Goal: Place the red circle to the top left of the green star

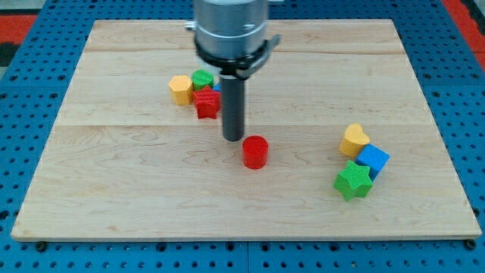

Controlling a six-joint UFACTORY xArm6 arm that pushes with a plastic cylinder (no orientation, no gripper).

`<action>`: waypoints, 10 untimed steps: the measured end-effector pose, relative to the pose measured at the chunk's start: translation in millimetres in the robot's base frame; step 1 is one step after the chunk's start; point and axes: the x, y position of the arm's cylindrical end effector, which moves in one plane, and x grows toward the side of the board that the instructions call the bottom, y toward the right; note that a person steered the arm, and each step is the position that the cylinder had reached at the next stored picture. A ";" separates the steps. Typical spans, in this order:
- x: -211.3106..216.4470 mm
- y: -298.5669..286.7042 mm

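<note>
The red circle is a short red cylinder standing near the middle of the wooden board. The green star lies at the view's lower right, far to the right of the red circle and slightly lower. My tip is the lower end of the dark rod, just to the upper left of the red circle, very close to it; contact cannot be made out.
A yellow heart and a blue cube sit right above the green star, touching it. At the upper left of centre a yellow block, a green block and a red star are clustered, with a blue block mostly hidden behind the rod.
</note>
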 end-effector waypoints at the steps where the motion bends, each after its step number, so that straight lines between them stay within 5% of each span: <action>1: 1.8 -18.8; 3: 16.8 -58.4; 5: 10.0 35.4; 7: 53.3 -33.3; 9: 60.3 58.8; 10: 56.5 50.1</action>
